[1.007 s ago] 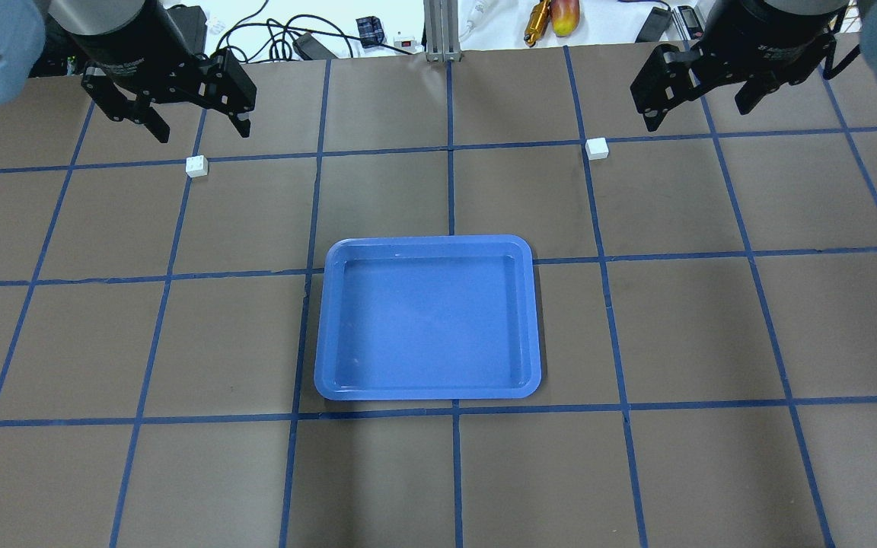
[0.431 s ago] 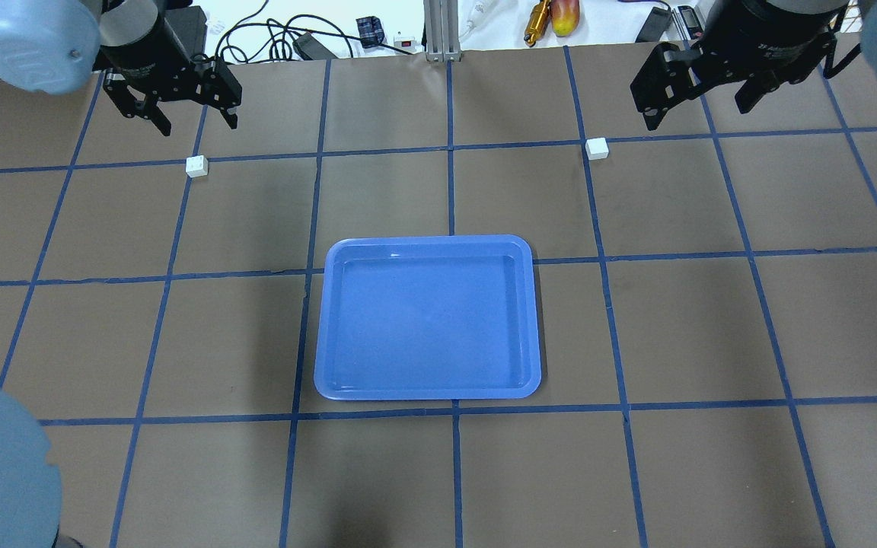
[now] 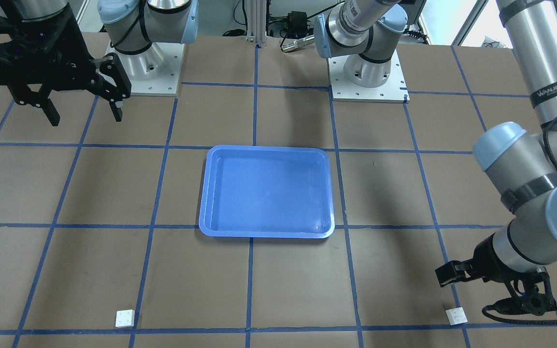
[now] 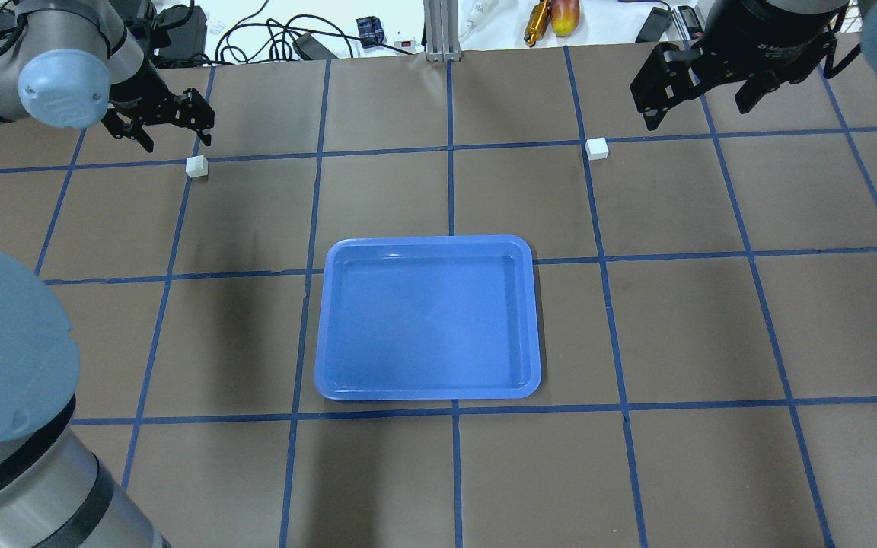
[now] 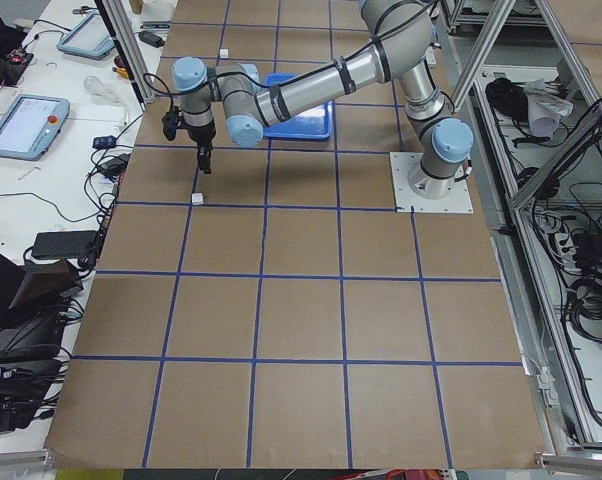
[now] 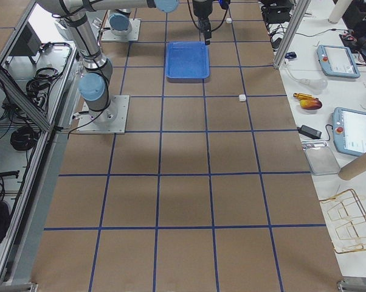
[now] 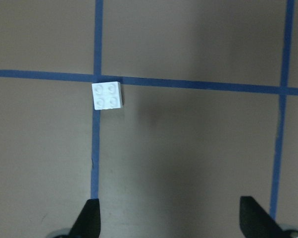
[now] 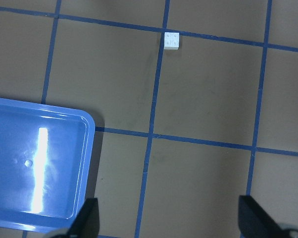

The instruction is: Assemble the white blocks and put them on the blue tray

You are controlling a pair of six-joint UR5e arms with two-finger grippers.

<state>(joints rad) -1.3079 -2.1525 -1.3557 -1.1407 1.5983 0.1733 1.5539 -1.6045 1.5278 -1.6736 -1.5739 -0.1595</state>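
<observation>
- Found the blue tray (image 4: pixel 423 241) lying flat around the middle of the desk (image 4: pixel 712 327), long sides parallel to the far edge.
- Spotted the left white block (image 4: pixel 196 166) near the far edge, on the robot's left half of the desk, well apart from the tray.
- Saw it studs up in the left wrist view (image 7: pixel 107 95), tucked against a crossing of the blue tape lines (image 4: pixel 450 190) (one edge touching the tape, as far as could be told).
- Noted the left gripper (image 4: pixel 177 141) hanging close to that block, between it and the far edge in the overhead view, without touching it.
- Read its fingers as spread wide with nothing between them (image 7: pixel 168 208); from the wrist, placed the block ahead of the fingertips and off toward one side, not centred in the gap.
- Spotted the right white block (image 4: pixel 597 148) near the far edge too, on the robot's right half, just beside another tape crossing, studs up (image 8: pixel 172 40).
- Noted the right gripper (image 4: pixel 701 110) held high, off toward the desk's right edge from that block and well clear of it, fingers wide apart and empty (image 8: pixel 167 208).
- Counted both blocks separate, each alone on the brown paper, neither on the tray.
</observation>
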